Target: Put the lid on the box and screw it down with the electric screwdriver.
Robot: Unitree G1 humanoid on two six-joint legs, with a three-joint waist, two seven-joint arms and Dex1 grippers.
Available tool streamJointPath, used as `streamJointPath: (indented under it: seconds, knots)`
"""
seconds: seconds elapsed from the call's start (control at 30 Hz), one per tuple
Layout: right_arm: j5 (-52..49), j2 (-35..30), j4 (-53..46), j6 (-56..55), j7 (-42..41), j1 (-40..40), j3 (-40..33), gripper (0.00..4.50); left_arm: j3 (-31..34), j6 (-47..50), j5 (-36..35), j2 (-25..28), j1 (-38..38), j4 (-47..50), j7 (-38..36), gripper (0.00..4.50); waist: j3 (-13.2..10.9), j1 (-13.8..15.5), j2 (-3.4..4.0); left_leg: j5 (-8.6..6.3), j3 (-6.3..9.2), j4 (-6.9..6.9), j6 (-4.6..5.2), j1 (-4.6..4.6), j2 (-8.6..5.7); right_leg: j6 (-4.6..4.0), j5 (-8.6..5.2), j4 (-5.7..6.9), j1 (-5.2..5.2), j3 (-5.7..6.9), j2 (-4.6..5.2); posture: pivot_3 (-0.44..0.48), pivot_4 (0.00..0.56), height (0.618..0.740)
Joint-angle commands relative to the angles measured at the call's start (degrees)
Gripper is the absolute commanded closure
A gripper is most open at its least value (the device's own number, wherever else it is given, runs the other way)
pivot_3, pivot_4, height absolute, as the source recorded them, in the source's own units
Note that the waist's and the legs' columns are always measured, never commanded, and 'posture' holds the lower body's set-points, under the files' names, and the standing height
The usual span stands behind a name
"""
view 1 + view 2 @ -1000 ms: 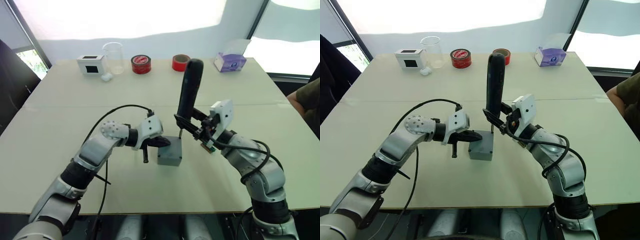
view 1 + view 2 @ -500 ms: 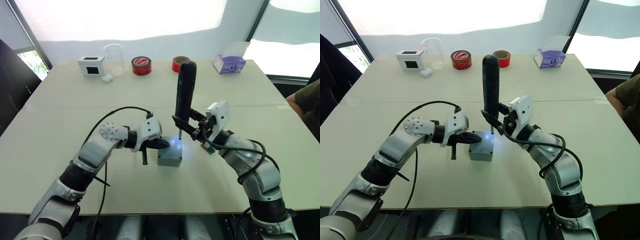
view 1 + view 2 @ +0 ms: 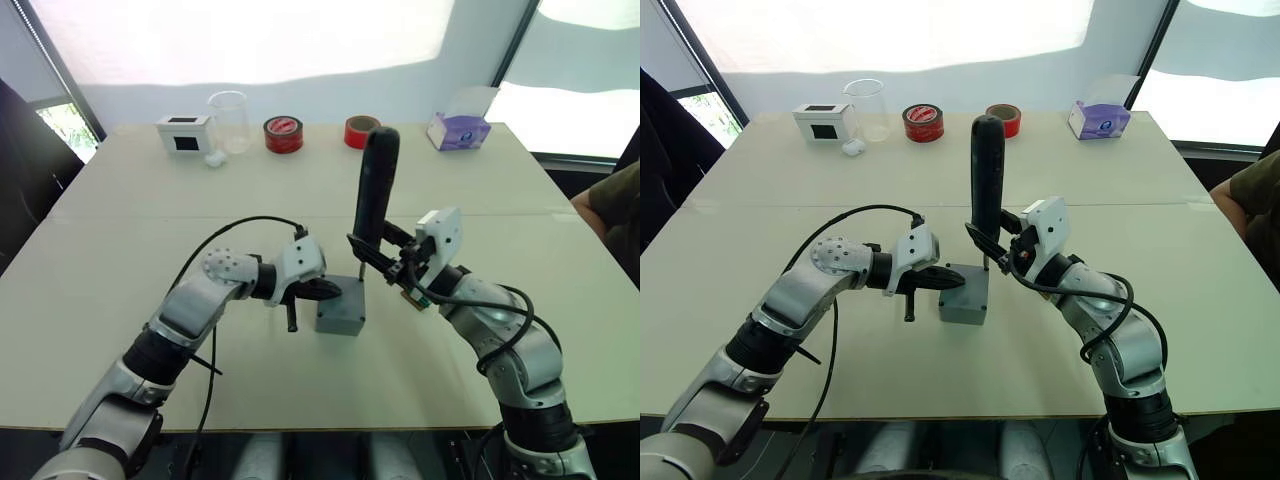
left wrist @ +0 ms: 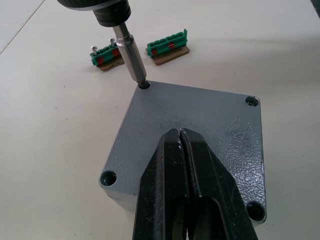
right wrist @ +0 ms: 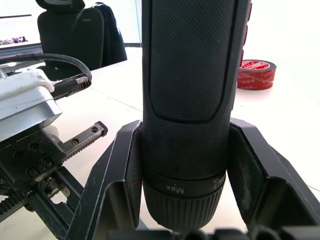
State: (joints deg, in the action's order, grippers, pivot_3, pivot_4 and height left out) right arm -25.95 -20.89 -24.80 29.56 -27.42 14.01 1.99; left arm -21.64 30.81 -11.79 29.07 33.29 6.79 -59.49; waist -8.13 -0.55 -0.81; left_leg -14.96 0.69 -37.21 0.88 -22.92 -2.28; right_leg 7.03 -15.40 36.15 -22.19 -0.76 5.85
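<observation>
I want the bit square in the corner screw hole and the electric screwdriver upright, pressing straight down so it doesn't cam out; the lid sits on the box mid-table; my right gripper clamps the driver's lower barrel, forearm reaching inward; my left gripper, fingers closed together and empty, presses down on the lid to steady it.

Bright daylight from blown-out windows behind the table, soft faint shadows, mild edge distortion in head views, wrist views sharp close up, backgrounds softer.
</observation>
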Motion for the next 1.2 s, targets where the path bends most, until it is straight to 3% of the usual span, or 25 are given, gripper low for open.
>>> streamJointPath:
  seconds: [0.03, 0.3, 0.57, 0.8, 1.0, 1.1, 1.2]
  knots:
    - [1.5, -0.5, 4.0, 2.6, -0.3, -2.6, 2.2, 2.72, -0.7, 0.1, 0.7, -0.3, -0.1, -0.7, 0.0, 4.50, 0.0, 0.0, 0.00, 0.00, 0.00, 0.00, 0.00, 0.00, 0.00, 0.00, 0.00, 0.00, 0.00, 0.00, 0.01, 0.000, 0.150, 0.740]
    - [1.0, -0.2, 3.8, 1.9, 0.0, -2.3, 1.2, 2.72, -0.4, 0.1, 0.8, 0.0, -0.3, -0.5, 0.0, 4.50, 0.0, 0.0, 0.00, 0.00, 0.00, 0.04, 0.00, 0.00, 0.00, -0.14, -0.08, -0.04, -0.01, -0.01, 0.07, 0.000, 0.150, 0.740]
    - [-5.2, -2.5, -1.5, 1.0, -2.9, 1.1, -5.7, 2.72, 1.6, 2.4, -2.2, 0.4, -1.8, 1.3, -0.7, 4.50, -0.1, 0.0, 0.05, -0.01, 0.00, 0.07, -0.01, -0.17, -0.01, -0.15, -0.07, -0.07, -0.17, 0.00, 0.17, 0.000, 0.150, 0.740]
    - [-18.1, -9.5, -2.1, 10.5, -0.8, 14.7, -16.7, 2.72, 3.2, 3.8, -4.2, -0.5, -3.6, 2.2, 0.7, 4.50, -0.5, 0.2, 0.44, 0.03, -0.03, 0.04, -0.07, -0.57, -0.06, -0.09, 0.05, -0.06, -0.58, 0.03, 0.25, 0.000, 0.150, 0.740]
    - [-32.9, -12.6, 6.0, 22.5, 9.7, 29.0, -26.6, 2.72, 15.7, 8.9, -15.7, -7.4, -3.3, 3.7, 6.5, 4.50, -1.1, 0.0, 0.45, 0.03, -0.03, 0.12, -0.06, -0.64, -0.04, -0.04, 0.07, -0.06, -0.70, 0.05, 0.26, 0.000, 0.150, 0.740]
    - [-40.4, -19.2, 15.2, 37.3, 13.7, 33.2, -28.6, 2.72, 17.5, 11.1, -17.8, -6.6, -2.5, 5.5, 6.7, 4.50, -1.2, 0.0, 0.40, 0.05, -0.01, 0.09, -0.08, -0.77, -0.03, -0.03, 0.07, -0.02, -0.82, 0.07, 0.25, 0.000, 0.150, 0.740]
    - [-36.1, -28.9, 20.1, 41.4, 9.8, 32.7, -25.8, 2.72, 16.2, 11.5, -18.3, -2.8, -2.5, 8.7, 4.0, 4.50, -1.2, 0.2, 0.40, 0.05, -0.06, 0.06, -0.08, -1.02, -0.13, -0.04, 0.07, -0.06, -0.98, 0.10, 0.36, 0.000, 0.150, 0.740]
